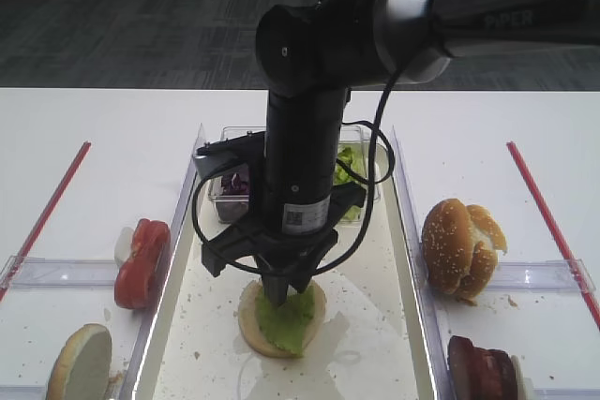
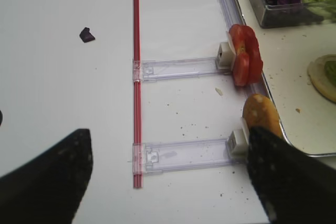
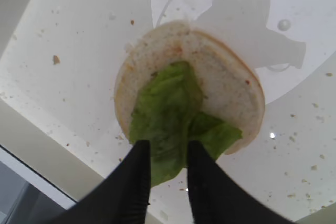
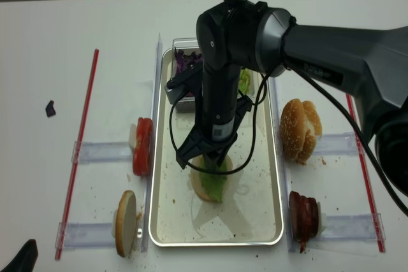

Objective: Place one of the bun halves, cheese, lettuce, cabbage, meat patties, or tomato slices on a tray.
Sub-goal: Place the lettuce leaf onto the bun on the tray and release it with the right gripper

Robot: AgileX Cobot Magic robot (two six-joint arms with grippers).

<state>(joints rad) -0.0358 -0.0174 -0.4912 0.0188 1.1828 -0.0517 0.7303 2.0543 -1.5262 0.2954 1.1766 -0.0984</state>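
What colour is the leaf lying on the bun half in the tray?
Light green: the lettuce on the pale bun half, clearest in the right wrist view.

"PIPER" on the right arm [image 1: 511,18], upper link.

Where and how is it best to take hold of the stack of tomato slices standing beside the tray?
Probably the tomato slices are best gripped from above, jaws closing on the two flat end faces. They stand on edge in a row outside the tray's left rim, against a white block, so the rounded tops are exposed and squeezing along the row keeps them together.
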